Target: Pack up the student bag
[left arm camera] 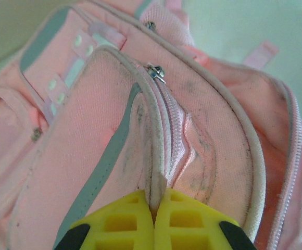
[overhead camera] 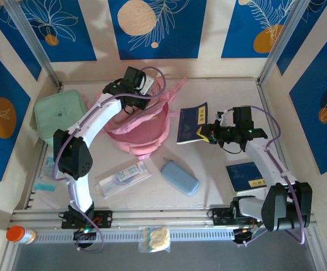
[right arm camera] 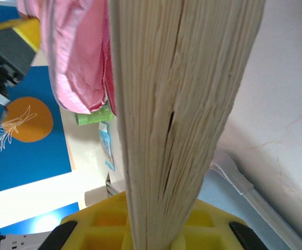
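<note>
Student bag (overhead camera: 144, 131) lies on the tabletop (overhead camera: 214, 169), its pink body slumped and its mouth gaping on the side turned to the arm bases, loose straps trailing off its far side. The left fingers (left arm camera: 143, 213) are pressed fully together at the far end of the student bag, pinching the grubby piped rim of a front pocket panel; a zip pull (left arm camera: 156, 73) sits further along that same rim.

Just right of the bag, the right fingers (right arm camera: 114, 224) are clamped on a dark blue book (overhead camera: 193, 123), gripping it by the page edge so the pages stand between the two yellow pads. I cannot tell whether the book rests on the tabletop.

Left of the bag, close beside it, sits a mint-green case (overhead camera: 59, 116). On the near side of the bag lie a clear plastic packet (overhead camera: 122, 176) and a pale blue pouch (overhead camera: 180, 176), apart from each other. Well to the bag's near right lies a second blue book (overhead camera: 246, 176).
</note>
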{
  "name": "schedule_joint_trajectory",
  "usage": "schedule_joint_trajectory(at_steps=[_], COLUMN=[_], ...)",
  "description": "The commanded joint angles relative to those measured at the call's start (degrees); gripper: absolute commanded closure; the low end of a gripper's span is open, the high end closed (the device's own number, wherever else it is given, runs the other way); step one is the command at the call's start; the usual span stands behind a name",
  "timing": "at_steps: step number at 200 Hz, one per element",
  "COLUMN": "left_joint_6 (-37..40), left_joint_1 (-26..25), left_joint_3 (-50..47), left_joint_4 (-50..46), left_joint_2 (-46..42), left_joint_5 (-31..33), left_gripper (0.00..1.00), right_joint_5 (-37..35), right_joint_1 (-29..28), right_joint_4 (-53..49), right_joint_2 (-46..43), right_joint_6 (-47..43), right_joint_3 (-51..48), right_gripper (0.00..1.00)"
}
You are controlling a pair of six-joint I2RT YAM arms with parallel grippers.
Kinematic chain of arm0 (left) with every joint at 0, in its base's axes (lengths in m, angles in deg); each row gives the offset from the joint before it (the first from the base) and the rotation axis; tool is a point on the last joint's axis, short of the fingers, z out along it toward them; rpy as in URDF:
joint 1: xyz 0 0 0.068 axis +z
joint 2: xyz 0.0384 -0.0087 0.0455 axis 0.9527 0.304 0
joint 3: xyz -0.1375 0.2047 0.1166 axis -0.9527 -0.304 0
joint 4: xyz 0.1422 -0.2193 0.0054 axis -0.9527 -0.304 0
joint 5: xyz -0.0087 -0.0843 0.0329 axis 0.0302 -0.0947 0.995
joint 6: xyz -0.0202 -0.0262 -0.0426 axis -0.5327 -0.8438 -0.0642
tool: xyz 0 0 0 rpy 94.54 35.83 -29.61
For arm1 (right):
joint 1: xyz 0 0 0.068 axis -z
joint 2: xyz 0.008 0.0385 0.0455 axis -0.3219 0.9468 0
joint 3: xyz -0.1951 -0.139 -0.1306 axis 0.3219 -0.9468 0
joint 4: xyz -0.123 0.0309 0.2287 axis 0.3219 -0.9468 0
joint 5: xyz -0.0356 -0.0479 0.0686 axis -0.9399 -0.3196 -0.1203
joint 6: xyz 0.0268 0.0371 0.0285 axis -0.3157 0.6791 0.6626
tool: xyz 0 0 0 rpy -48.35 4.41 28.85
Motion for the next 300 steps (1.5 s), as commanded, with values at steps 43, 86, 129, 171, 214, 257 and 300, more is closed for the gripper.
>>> schedule_joint_trajectory(at_steps=[43,86,129,171,214,257,300], left_joint_6=[0.63,-0.62,-2.79,-3.63,-3.54,-4.01,-5.21], left_joint_1=[0.31,0.31,0.29,0.33,0.33,0.33,0.33], left_joint_3=[14.53,16.93,17.61,17.51,16.99,15.6,12.76], left_joint_4=[-7.24,-8.0,-7.75,-7.46,-7.36,-6.65,-4.02], left_joint_2=[0.33,-0.39,-0.05,0.32,0.74,0.31,-1.39], left_joint_5=[-4.16,-5.0,-6.95,-4.32,-4.41,-5.47,-8.42], left_gripper=[1.0,1.0,1.0,1.0,1.0,1.0,1.0], right_joint_5=[1.43,-4.74,-7.37,-14.19,-17.79,-27.89,-25.67], right_joint_1=[-12.13,-19.42,-22.57,-22.61,-22.91,-25.21,-27.98], right_joint_4=[21.47,26.44,26.32,20.08,14.92,8.23,11.26], right_joint_2=[12.85,26.26,40.42,45.75,38.33,29.55,33.46], right_joint_6=[7.05,7.63,8.37,7.06,3.42,3.72,4.54], right_joint_3=[2.24,12.79,25.56,30.95,24.87,16.71,17.34], right_gripper=[1.0,1.0,0.98,0.8,0.59,0.6,0.87])
